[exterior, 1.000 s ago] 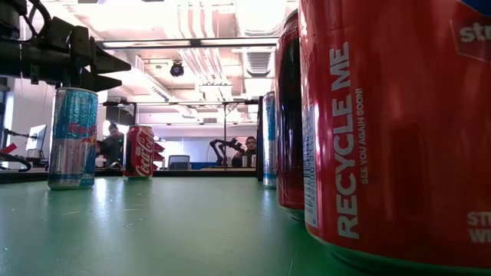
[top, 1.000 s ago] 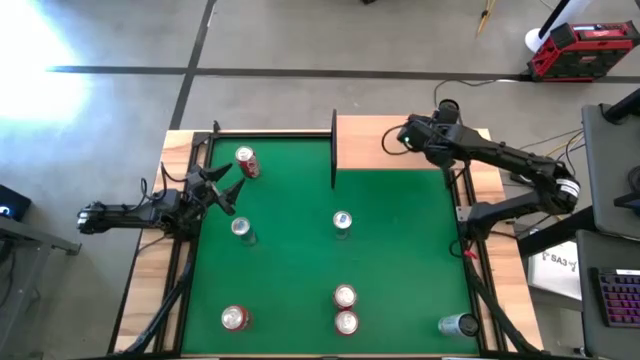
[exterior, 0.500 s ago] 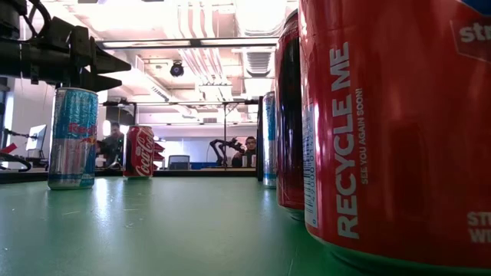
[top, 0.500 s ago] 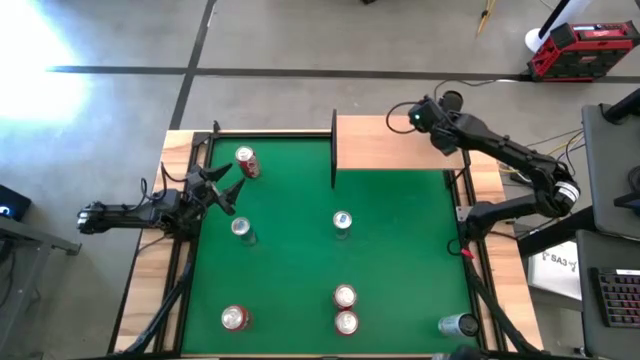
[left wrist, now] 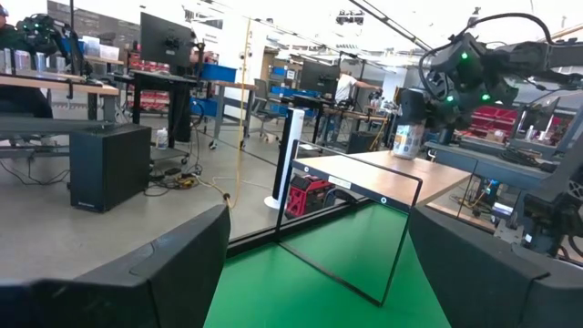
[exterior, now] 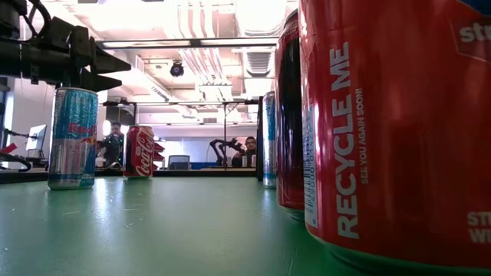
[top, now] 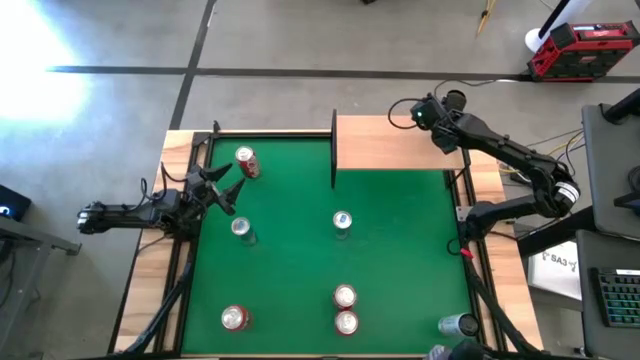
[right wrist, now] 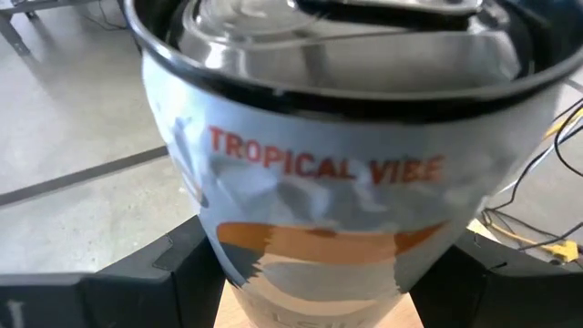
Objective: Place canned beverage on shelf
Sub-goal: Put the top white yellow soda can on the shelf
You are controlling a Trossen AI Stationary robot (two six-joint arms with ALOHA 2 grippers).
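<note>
My right gripper (top: 418,117) is shut on a pale canned beverage (right wrist: 310,182) printed "TROPICAL VIBE". It holds the can over the far edge of the shelf (top: 390,145), a light-wood board with thin black posts at the table's far right. The left wrist view shows the same can (left wrist: 407,128) upright beyond the shelf's black frame (left wrist: 364,228). My left gripper (top: 228,185) waits open at the table's left edge, touching nothing. My right gripper pinches the can's side wall (right wrist: 214,246) between its two fingers, one on each side, below the can's top rim. The fingers come slanting down from the table's right side. The can stays upright; whether its base touches the shelf I cannot tell.
Several cans stand on the green felt: a red one (top: 246,162) and a blue-silver one (top: 241,230) near my left gripper, one in the middle (top: 342,222), two near the front (top: 345,308), and one each at the front left (top: 234,318) and front right (top: 458,325).
My right gripper has carried the can toward the table's far edge, from over the shelf's middle to over its far rim, rolling a little on the way. The can has stayed upright in the hold.
</note>
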